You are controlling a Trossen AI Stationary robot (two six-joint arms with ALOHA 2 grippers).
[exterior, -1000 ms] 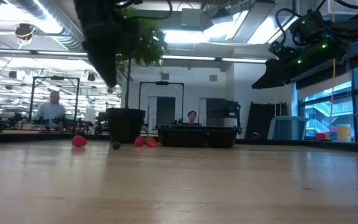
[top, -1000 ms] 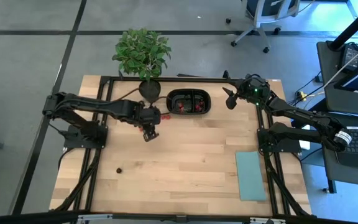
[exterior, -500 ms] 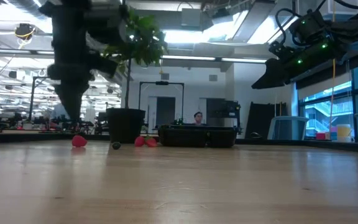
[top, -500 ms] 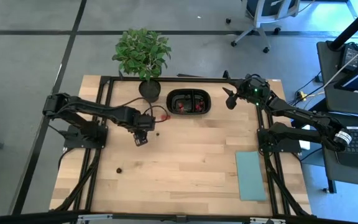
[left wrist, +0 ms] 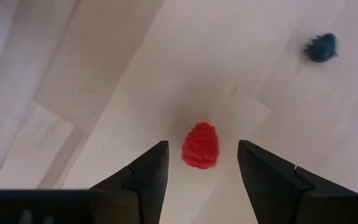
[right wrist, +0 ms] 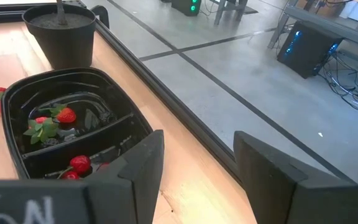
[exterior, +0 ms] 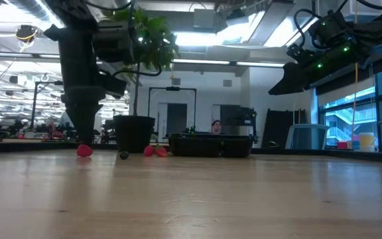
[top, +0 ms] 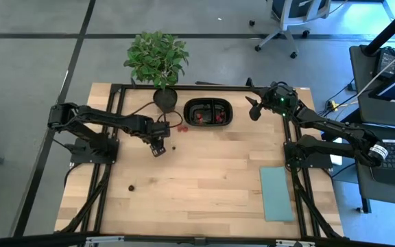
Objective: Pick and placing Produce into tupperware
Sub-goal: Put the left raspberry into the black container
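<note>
- Left gripper point(left wrist: 198, 163) hangs over the table with its fingers about half open, nothing in them, and a red raspberry point(left wrist: 201, 145) sits on the wood dead centre in the gap, lower middle of the left wrist view.
- The berry's long axis runs up-down in that view, along the fingers rather than across them, so the jaws would close on its narrow sides.
- A dark berry point(left wrist: 321, 47) lies well apart, upper right of that view.
- From above, the left gripper point(top: 158, 139) is left of the black tray point(top: 209, 103), which holds berries already.
- Right gripper point(top: 254, 108) waits right of the tray, fingers apart and empty; the left arm is clearly nearer the raspberry.
</note>
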